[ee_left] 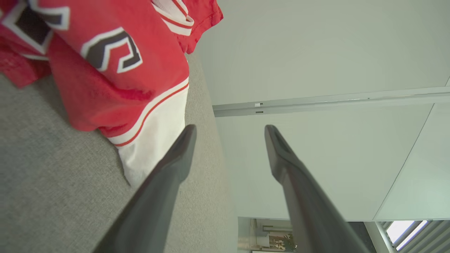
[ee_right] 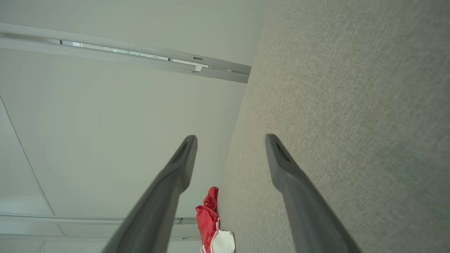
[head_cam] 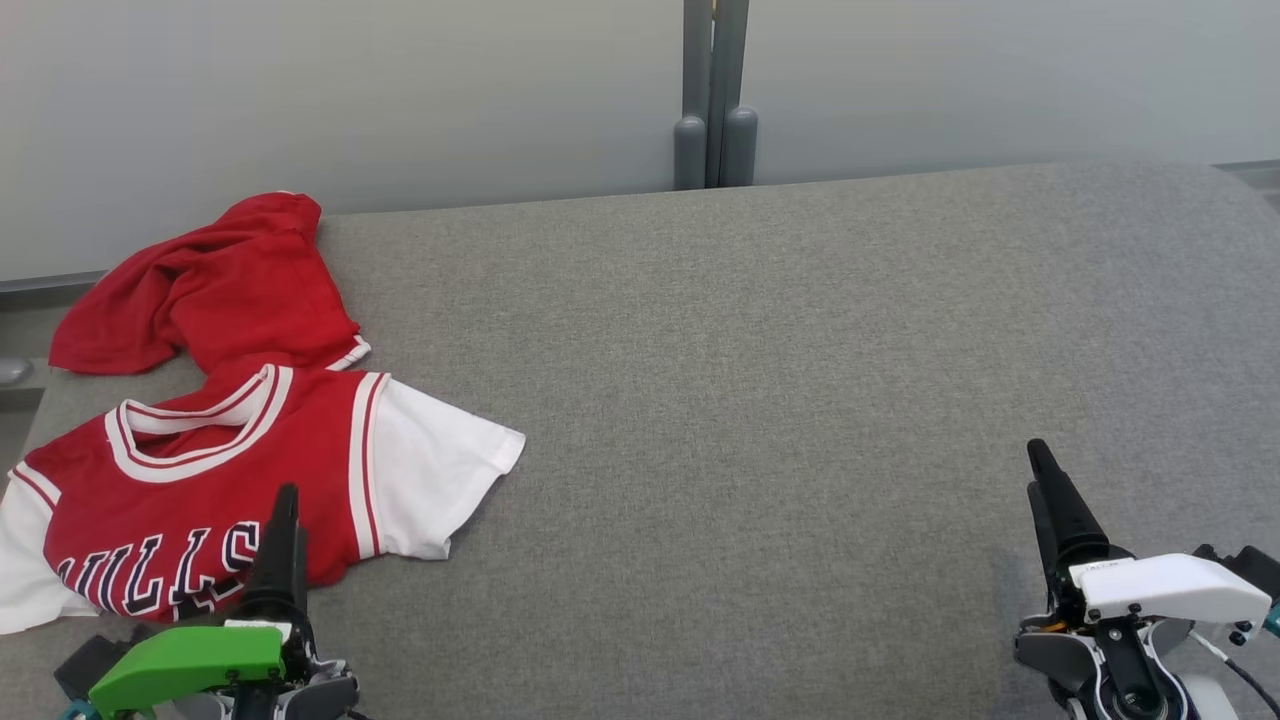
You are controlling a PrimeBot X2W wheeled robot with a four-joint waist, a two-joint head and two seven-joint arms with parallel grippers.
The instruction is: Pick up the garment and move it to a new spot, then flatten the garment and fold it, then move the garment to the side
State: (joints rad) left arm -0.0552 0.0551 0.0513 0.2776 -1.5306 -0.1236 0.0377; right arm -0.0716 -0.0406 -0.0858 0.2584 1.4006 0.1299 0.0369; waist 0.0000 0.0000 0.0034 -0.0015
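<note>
Jersey (head_cam: pixel 210 470), red with white sleeves, lies half-twisted at the far left of the grey upholstered surface (head_cam: pixel 760 400), its lower part bunched toward the back edge. Left gripper (head_cam: pixel 284 500) hangs over the lettered chest, its 2 fingers spread and holding nothing. Right gripper (head_cam: pixel 1042 470) sits well apart, also spread and empty. I'd worry a pinch catches only 1 layer, so the cloth lifts twisted or drags off that left edge.
</note>
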